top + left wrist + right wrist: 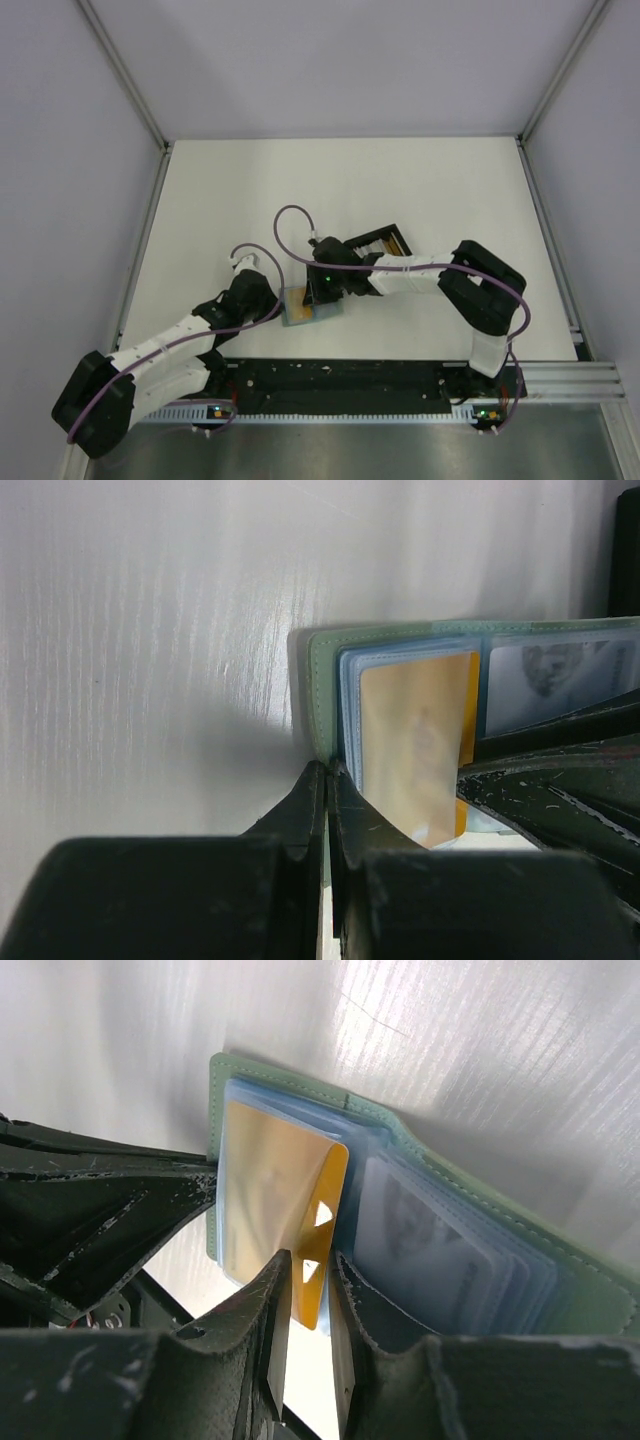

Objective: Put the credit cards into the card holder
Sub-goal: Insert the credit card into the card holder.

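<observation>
Card holder (pixel 298 314): sage-green, lying open on the white table (pixel 430 180) near the arm bases, between the two arms. Left gripper (pixel 325 780): fingers pressed together on the holder's cover edge. Right gripper (pixel 308 1265): fingers parted around the yellow-orange credit card (pixel 270 1180), which sits partly inside a blue sleeve.

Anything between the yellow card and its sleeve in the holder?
Nothing visible. The yellow card, between the right gripper's parted fingers, sits partly inside a clear sleeve of the card holder; the left gripper pinches its outer edge.
</observation>
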You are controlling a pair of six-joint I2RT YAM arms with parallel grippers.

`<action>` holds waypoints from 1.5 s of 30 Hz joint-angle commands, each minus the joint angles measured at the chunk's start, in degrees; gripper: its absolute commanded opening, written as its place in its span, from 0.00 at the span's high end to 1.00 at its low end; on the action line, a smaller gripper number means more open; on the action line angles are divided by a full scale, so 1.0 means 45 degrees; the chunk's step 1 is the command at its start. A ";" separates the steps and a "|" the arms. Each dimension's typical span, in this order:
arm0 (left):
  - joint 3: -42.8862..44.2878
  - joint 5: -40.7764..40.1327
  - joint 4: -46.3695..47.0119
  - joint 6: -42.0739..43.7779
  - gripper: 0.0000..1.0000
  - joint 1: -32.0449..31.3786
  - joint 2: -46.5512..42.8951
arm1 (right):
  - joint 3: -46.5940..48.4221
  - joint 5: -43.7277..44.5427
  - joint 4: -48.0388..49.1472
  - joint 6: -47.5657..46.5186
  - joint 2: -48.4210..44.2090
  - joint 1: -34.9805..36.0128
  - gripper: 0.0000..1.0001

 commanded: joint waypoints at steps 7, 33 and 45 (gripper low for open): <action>0.0240 0.0149 0.0168 0.0118 1.00 -0.0044 -0.0131 | 0.0149 -0.0885 0.1745 0.0200 -0.0391 0.0197 0.92; 0.0201 0.0012 -0.0007 0.0079 1.00 -0.0044 -0.0209 | 0.1277 0.0812 0.0000 -0.1087 0.0114 0.0998 0.93; 0.0181 -0.0164 -0.0202 0.0079 1.00 -0.0025 -0.0248 | 0.1337 0.5201 -0.3711 -0.1126 -0.0332 0.0900 0.96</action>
